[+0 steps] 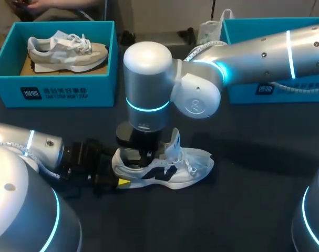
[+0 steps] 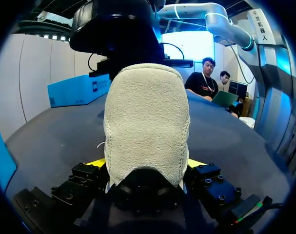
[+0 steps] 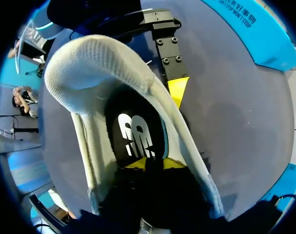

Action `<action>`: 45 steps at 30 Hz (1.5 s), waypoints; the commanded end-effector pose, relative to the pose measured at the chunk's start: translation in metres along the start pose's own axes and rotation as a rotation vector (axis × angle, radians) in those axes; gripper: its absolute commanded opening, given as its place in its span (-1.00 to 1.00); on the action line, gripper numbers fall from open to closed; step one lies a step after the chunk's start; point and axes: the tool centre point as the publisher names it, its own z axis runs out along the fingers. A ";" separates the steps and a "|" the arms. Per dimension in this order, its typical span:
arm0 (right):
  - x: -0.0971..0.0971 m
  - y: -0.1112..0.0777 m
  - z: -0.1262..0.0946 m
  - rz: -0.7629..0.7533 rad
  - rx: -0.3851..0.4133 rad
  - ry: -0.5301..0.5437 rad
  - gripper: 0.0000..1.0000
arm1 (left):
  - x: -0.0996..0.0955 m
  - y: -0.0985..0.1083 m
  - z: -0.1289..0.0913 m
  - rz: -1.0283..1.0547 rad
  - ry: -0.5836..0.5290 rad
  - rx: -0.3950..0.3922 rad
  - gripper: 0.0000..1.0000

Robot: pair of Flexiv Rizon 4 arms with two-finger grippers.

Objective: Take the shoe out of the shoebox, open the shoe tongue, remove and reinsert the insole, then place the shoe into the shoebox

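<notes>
A white and black shoe [image 1: 185, 168] lies on its sole in the middle of the dark table, toe to the right. My left gripper [image 1: 120, 169] comes in from the left and clasps the heel; in the left wrist view the suede heel [image 2: 147, 122] fills the space between its two yellow tips [image 2: 96, 162]. My right gripper [image 1: 143, 155] reaches straight down into the shoe's mouth. In the right wrist view its yellow tips [image 3: 133, 163] stand close together, pinched on the black insole [image 3: 135, 131] inside the white collar [image 3: 89, 63]. The tongue stands pulled up.
An open teal shoebox [image 1: 54, 92] at the back left holds a grey shoe [image 1: 67, 51]. A second teal box [image 1: 243, 94] stands at the back right behind my right arm, with a white bag [image 1: 209, 31] beside it.
</notes>
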 end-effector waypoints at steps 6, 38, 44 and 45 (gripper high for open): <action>0.009 -0.002 0.003 0.035 0.035 0.000 -1.00 | 0.000 0.000 0.001 0.000 0.001 -0.003 -1.00; 0.005 -0.027 -0.086 0.035 0.064 -0.056 -1.00 | 0.000 0.000 0.001 0.000 0.001 -0.003 -1.00; 0.004 -0.018 -0.101 0.023 0.013 -0.069 -1.00 | 0.000 0.000 0.001 0.000 0.001 -0.003 -1.00; 0.003 -0.017 -0.103 0.015 0.013 -0.072 -1.00 | 0.000 0.000 0.001 0.000 0.001 -0.003 -1.00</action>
